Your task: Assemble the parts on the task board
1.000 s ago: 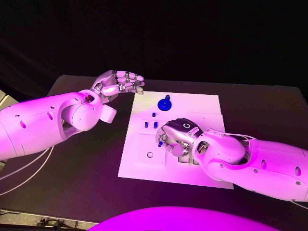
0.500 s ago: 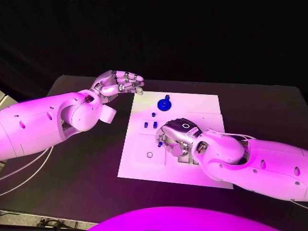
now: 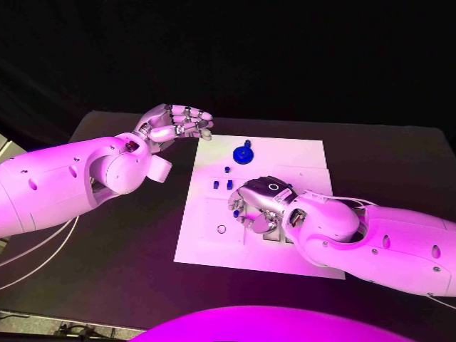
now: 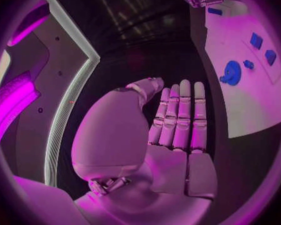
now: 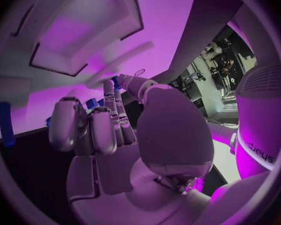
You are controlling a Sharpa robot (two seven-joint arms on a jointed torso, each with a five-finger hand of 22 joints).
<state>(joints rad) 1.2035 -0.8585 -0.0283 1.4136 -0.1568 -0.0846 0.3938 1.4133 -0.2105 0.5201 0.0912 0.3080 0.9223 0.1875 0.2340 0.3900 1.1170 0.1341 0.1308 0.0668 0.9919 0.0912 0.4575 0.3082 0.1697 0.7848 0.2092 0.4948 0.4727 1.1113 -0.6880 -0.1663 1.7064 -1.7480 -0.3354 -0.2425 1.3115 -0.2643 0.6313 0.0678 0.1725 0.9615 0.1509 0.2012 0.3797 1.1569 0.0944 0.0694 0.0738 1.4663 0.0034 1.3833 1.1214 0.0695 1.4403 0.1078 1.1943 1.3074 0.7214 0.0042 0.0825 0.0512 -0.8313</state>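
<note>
Two hands divide the work unevenly in the head view. The right hand (image 3: 261, 206) sits low over the middle of the task board (image 3: 295, 153), fingers curled down toward a blue part (image 3: 236, 211) at its left side; whether it pinches that piece or only touches it I cannot tell. The left hand (image 3: 174, 123) hovers off the board's far left corner over the black surface (image 3: 135, 271), fingers loosely bent and holding nothing. A round blue part with a knob (image 3: 244, 153) stands near the board's far edge, and small blue parts (image 3: 222, 184) lie just left of the right hand.

From the left wrist view, the left hand (image 4: 178, 130) shows a flat palm with fingers straight and close together, empty. The task board (image 4: 253, 100) lies beyond it, carrying the round blue part (image 4: 232, 72) and two square blue pieces (image 4: 263, 48).

From the right wrist view, the right hand (image 5: 109, 135) has its fingers bent toward the task board (image 5: 90, 25), with blue pieces (image 5: 90, 103) just beyond the fingertips; contact is hidden.

My judgement: the step in hand is seating or picking a small part at mid-board. Next, the right hand needs a firm pinch and a careful, upright alignment over its socket.
</note>
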